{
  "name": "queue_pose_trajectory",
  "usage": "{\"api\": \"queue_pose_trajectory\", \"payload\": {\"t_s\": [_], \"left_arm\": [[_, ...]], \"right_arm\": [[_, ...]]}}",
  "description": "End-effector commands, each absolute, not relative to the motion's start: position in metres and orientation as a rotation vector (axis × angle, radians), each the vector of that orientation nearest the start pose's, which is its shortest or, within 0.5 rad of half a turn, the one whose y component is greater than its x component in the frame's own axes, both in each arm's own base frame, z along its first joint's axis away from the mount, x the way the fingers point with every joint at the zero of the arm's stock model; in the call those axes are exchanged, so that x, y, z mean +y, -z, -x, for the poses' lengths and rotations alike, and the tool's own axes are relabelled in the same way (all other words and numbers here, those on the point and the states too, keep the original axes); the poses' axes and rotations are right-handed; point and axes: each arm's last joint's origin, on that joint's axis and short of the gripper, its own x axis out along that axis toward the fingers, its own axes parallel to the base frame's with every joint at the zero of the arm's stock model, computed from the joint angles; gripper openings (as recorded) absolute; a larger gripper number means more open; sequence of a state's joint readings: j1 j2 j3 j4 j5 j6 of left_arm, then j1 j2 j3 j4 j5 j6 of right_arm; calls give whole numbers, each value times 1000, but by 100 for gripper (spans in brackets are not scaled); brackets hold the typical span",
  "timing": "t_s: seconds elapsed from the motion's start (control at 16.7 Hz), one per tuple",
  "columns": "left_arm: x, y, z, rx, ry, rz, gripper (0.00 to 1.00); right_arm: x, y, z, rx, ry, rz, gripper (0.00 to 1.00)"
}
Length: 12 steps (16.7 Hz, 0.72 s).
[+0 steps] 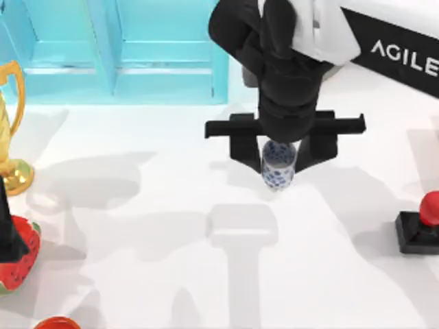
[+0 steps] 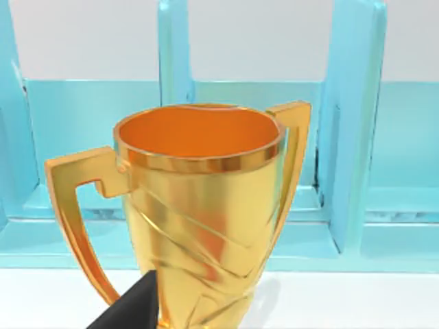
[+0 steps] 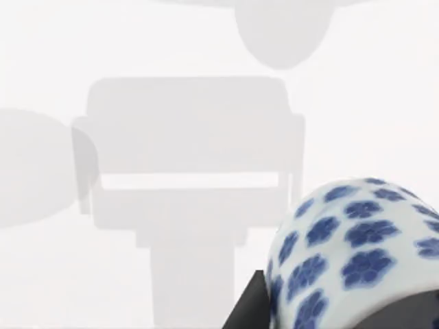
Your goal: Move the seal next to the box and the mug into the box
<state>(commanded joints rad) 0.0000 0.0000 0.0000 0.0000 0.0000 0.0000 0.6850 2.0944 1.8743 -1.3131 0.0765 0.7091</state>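
Jaws of the right gripper [image 1: 279, 164] are clamped on the mug [image 1: 278, 170], held above the white worktop [image 1: 171, 226] before the turquoise box [image 1: 123, 62]. Seal [image 1: 422, 223] stands at the worktop's right edge. Left gripper's jaws: cannot tell; its wrist faces a gold trophy [image 2: 206, 205].

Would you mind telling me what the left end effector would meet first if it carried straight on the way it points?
Probably the gold trophy, which stands directly ahead of it in the left wrist view, with the turquoise box behind it.

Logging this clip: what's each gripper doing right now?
Right gripper: shut on the mug, near table centre.
Left gripper: cannot be told; parked facing the gold trophy.
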Motion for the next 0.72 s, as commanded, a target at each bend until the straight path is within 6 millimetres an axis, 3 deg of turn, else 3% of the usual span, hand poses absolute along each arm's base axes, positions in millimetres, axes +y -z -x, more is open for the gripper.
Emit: {"api": "queue_pose_trajectory", "payload": {"t_s": [0.18,0.36,0.48,0.72], "left_arm": [[-1,-160,-106,0,0,0,100],[-1,-160,-106,0,0,0,100],[-1,-160,-106,0,0,0,100],[-1,-160,-106,0,0,0,100]], "right_arm": [[201,-240,-342,1510,32,-1,0],[124,-248,-357,1507,0,-14,0],[80,-249,-355,1509,-4,-13,0],[20,-247,-338,1520,-28,7,0]]}}
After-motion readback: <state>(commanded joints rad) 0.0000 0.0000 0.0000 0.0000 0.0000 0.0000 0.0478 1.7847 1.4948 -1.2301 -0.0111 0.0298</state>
